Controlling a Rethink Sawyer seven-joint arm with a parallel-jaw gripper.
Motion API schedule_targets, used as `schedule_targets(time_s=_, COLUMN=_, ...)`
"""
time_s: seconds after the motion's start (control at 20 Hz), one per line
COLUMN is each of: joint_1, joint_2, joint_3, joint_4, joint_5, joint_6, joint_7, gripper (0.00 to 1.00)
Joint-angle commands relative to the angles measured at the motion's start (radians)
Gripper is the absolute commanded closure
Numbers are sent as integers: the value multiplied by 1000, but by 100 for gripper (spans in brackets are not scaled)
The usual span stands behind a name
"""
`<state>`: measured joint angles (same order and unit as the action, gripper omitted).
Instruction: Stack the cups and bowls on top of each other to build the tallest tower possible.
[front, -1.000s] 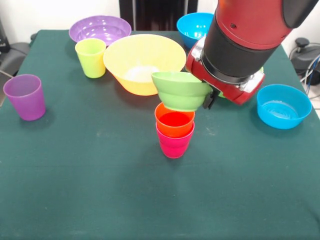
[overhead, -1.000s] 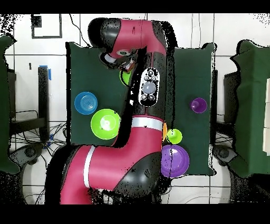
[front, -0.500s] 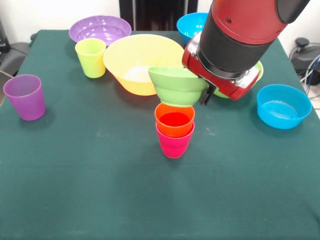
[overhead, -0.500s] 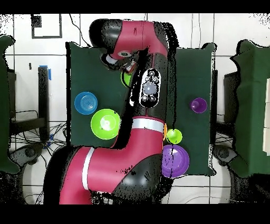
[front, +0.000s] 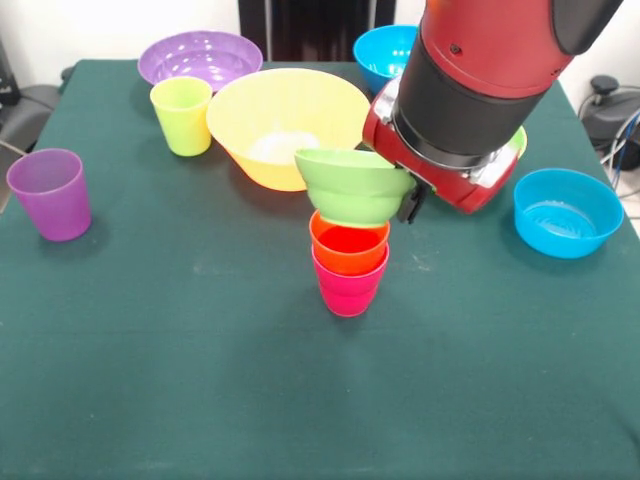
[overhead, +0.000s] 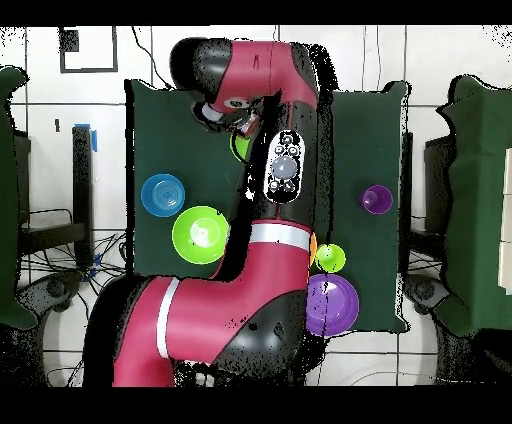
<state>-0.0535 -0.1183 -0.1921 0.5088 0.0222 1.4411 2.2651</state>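
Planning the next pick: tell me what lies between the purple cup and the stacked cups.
Front view: only bare green cloth lies between the purple cup and the stacked cups.

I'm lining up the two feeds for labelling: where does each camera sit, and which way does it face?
Front view: sits across the table, looking over the green cloth at the stacked red-pink cup and orange cup; the red arm's wrist shows, its tool at the small green bowl.
Overhead view: sits above, looking straight down; nearly the whole arm shows, hiding the stack.
Shared: the purple cup and purple bowl.
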Motion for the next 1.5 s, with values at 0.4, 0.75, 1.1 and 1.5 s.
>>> schedule_targets(time_s=0.4, joint_1=-4, joint_2=74, joint_3=53, joint_4=28, joint_5=-6, joint_6=-69, joint_7=113, gripper=100)
schedule_targets(time_s=0.75, joint_1=-4, joint_2=89, joint_3=48, joint_4=18, joint_5=-4, joint_6=-63, joint_7=112, gripper=100)
schedule_targets(time_s=1.1, joint_1=-1, joint_2=97, joint_3=45, joint_4=7, joint_5=4, joint_6=-33, joint_7=105, gripper=100)
schedule_targets(time_s=1.5, joint_1=-5, joint_2=111, joint_3=50, joint_4=-14, joint_5=21, joint_6=28, joint_7=96, gripper=100)
